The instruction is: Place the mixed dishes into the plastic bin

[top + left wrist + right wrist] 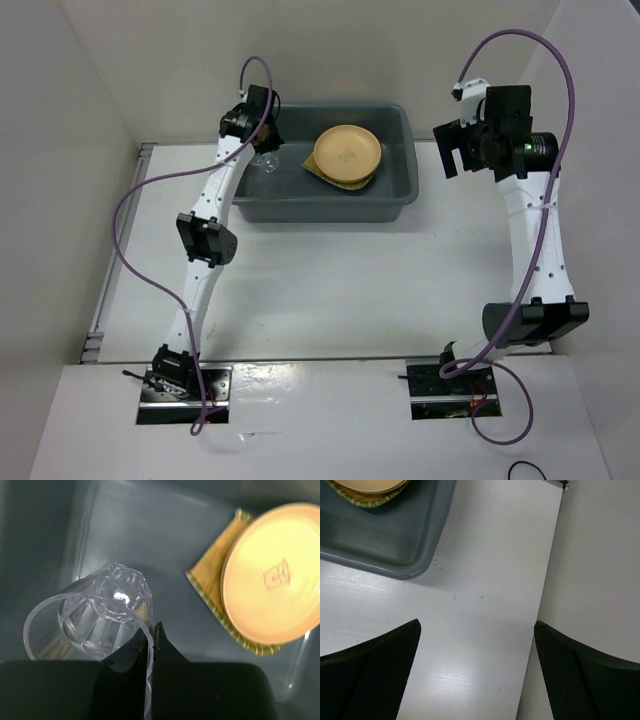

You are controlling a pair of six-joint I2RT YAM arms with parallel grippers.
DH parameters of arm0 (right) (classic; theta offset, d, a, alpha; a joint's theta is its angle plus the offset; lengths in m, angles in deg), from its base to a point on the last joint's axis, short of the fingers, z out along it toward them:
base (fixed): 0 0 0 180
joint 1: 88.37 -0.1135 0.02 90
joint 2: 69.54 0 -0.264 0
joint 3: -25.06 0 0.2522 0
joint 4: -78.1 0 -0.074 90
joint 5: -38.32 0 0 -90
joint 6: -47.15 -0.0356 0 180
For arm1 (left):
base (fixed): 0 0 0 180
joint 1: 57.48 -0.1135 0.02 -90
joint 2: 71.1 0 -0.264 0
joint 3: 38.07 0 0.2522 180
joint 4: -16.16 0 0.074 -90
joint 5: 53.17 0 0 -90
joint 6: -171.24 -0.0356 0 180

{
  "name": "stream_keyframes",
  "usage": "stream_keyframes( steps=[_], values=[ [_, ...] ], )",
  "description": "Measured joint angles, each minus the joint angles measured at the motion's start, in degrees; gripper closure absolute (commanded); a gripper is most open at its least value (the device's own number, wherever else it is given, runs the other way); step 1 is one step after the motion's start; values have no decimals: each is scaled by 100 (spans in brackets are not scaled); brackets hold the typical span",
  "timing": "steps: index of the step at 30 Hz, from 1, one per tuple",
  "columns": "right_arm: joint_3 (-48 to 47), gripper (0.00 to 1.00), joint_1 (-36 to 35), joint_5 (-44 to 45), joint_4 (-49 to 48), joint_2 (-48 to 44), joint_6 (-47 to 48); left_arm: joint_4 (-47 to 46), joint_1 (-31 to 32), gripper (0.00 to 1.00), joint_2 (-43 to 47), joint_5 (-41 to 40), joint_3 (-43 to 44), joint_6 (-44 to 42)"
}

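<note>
The left gripper point(150, 642) pinches the rim of the cup point(97, 615), near the left wall of the bin point(330, 206). Inside, a plate point(272, 575) with a small stamp, too blurry to read, sits on the tray point(212, 580). The right gripper point(477, 627) hangs wide open over the table point(480, 570), right of the bin.

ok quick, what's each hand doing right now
Left hand: closed on the rim of the clear cup, over the plastic bin.
Right hand: open, holding nothing.

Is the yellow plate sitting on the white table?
No, the yellow plate lies on the bamboo tray inside the grey bin.
</note>
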Motion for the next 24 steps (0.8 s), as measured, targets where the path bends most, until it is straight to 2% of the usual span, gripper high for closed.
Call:
stream_keyframes(
  steps=[2,8,12,15,16,17,18,22,24],
  values=[
    [0,2,0,72,0,22,13,-140,-81,100,-74,0,61,-9],
    [0,2,0,201,-2,227,13,-341,-273,88,-520,13,103,-20],
    [0,2,0,278,-2,328,13,-374,-343,84,-837,138,103,-74],
    [0,2,0,326,-2,337,13,-428,-356,71,-850,186,125,-129],
    [0,2,0,348,-4,337,13,-470,-358,62,-850,210,144,-140],
    [0,2,0,372,-4,337,13,-503,-363,43,-850,254,144,-151],
    [0,2,0,391,-4,337,13,-522,-363,36,-850,306,157,-157],
    [83,2,0,494,-61,302,35,-527,-363,20,-850,422,358,-129],
    [247,2,0,599,-83,216,55,-533,-345,17,-802,402,509,-136]
  ],
)
